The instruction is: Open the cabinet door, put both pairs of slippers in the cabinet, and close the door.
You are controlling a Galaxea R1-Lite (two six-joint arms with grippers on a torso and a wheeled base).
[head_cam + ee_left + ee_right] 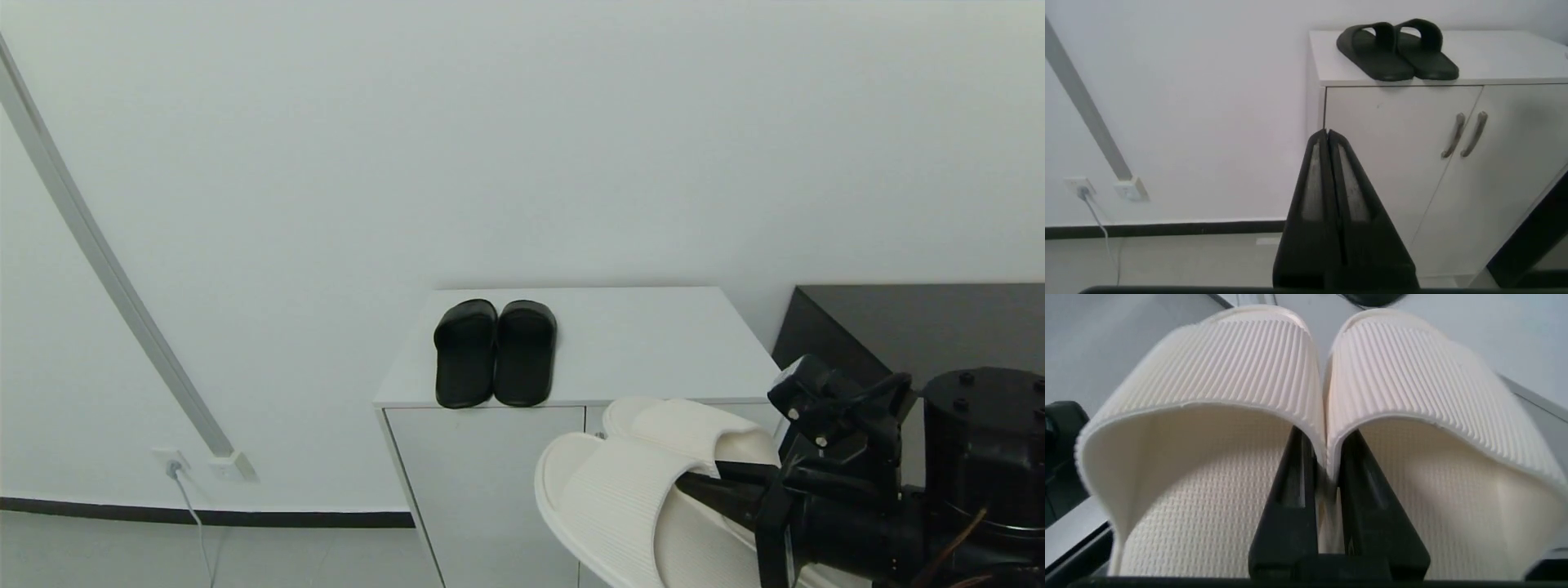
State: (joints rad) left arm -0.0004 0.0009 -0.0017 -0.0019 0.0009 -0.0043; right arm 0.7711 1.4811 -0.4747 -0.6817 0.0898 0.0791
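A pair of black slippers (495, 351) (1398, 51) lies side by side on top of the white cabinet (653, 343) (1388, 155), near its left front edge. Both cabinet doors are closed, their handles (1464, 135) meeting at the centre. My right gripper (718, 486) (1327, 469) is shut on the white slippers (645, 482) (1315, 400), pinching their two inner straps together, and holds them in the air in front of the cabinet's right door. My left gripper (1328, 139) is shut with nothing in it, low and left of the cabinet.
A dark table (922, 322) stands right of the cabinet against the wall. A grey cable duct (106, 261) slants down the wall to a socket (171, 461) with a cord at the left. Bare floor lies left of the cabinet.
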